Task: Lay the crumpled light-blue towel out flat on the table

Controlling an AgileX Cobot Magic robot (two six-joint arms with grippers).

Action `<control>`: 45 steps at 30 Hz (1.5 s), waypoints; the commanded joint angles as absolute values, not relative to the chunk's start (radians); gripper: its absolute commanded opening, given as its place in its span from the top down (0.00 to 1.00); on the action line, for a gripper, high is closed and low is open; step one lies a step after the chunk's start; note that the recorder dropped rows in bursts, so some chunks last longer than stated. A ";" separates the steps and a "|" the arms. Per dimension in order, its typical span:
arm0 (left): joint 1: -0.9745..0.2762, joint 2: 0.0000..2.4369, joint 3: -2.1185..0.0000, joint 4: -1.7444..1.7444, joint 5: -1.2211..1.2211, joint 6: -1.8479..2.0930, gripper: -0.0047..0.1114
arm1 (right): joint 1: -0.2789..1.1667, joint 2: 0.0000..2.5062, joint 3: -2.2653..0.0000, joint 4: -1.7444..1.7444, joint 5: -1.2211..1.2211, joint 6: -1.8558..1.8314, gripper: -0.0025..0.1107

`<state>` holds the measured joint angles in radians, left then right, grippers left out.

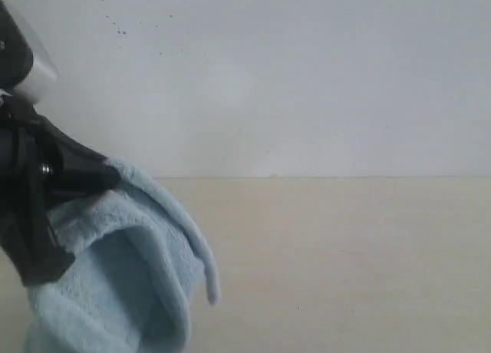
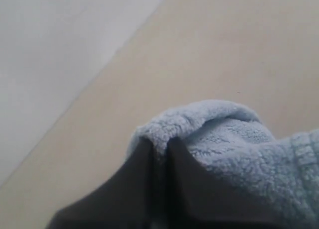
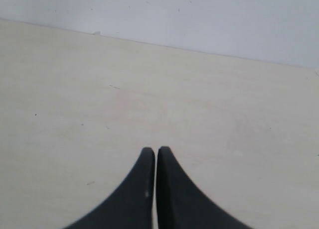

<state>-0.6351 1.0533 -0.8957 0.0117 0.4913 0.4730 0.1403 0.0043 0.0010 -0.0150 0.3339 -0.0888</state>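
The light-blue towel [image 1: 123, 276] hangs in folds at the left of the exterior view, lifted off the beige table [image 1: 345, 261]. My left gripper [image 1: 103, 176] is shut on a fold of it. In the left wrist view the two black fingers [image 2: 124, 189] pinch the fluffy towel [image 2: 234, 144] at its edge, with my left gripper [image 2: 160, 142] closed tight around the pile. My right gripper [image 3: 156, 150] is shut with nothing in it, hovering over bare table [image 3: 75, 89]. It does not show in the exterior view.
A grey-white wall [image 1: 268, 77] with a few dark specks rises behind the table's far edge. The black left arm [image 1: 31, 207] fills the left edge of the exterior view.
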 commanded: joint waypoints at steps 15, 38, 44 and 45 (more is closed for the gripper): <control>-0.522 1.116 -0.895 -0.473 0.488 0.337 0.93 | 0.140 0.000 0.000 -0.011 0.326 -0.087 0.97; -0.533 1.246 -0.859 -0.557 0.399 0.742 0.93 | 0.140 0.000 0.000 -0.011 0.326 -0.087 0.97; -0.533 1.246 -0.828 -0.557 0.284 0.742 0.93 | 0.140 0.000 0.000 -0.011 0.326 -0.087 0.97; -0.533 1.246 -0.820 -0.557 0.273 0.742 0.93 | 0.140 0.000 0.000 -0.011 0.326 -0.087 0.97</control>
